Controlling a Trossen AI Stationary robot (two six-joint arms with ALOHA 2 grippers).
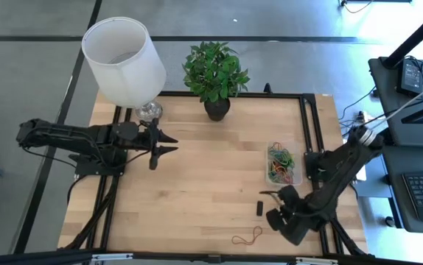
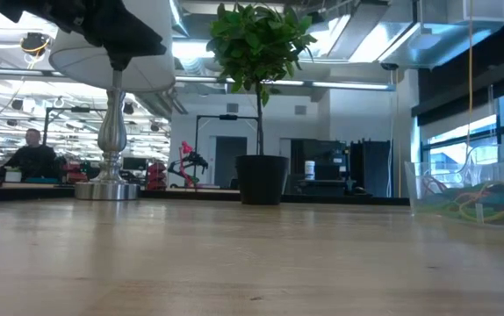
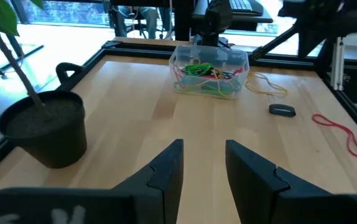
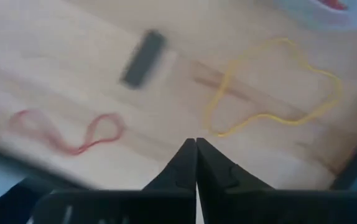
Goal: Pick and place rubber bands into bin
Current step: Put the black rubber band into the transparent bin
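Rubber bands (image 1: 281, 163) in green, yellow, orange and red lie heaped inside the clear plastic bin (image 1: 268, 149), which sits on the right half of the wooden desk (image 1: 204, 184), close to the right frame rail. Two more bands remain loose on the desk: a red one (image 1: 247, 236) near the front edge, and a yellow one (image 4: 272, 87) that shows beneath the right arm in its wrist view and beside the bin in the left wrist view. A small solid black block (image 1: 259, 207) lies between the bin and the red band. The right tool (image 1: 270, 194) hangs over the front right part of the desk, near the block and in front of the bin; its wrist view shows both fingers pressed together tip to tip, holding nothing, with the yellow band just past the tips and the red band and block off to one side. The left tool (image 1: 169, 144) waits over the left half of the desk, next to the base of a white-shaded lamp (image 1: 123, 60), its two fingers spread apart and empty. A potted plant (image 1: 215, 73) in a black pot stands at the back edge of the desk, well apart from the bin.
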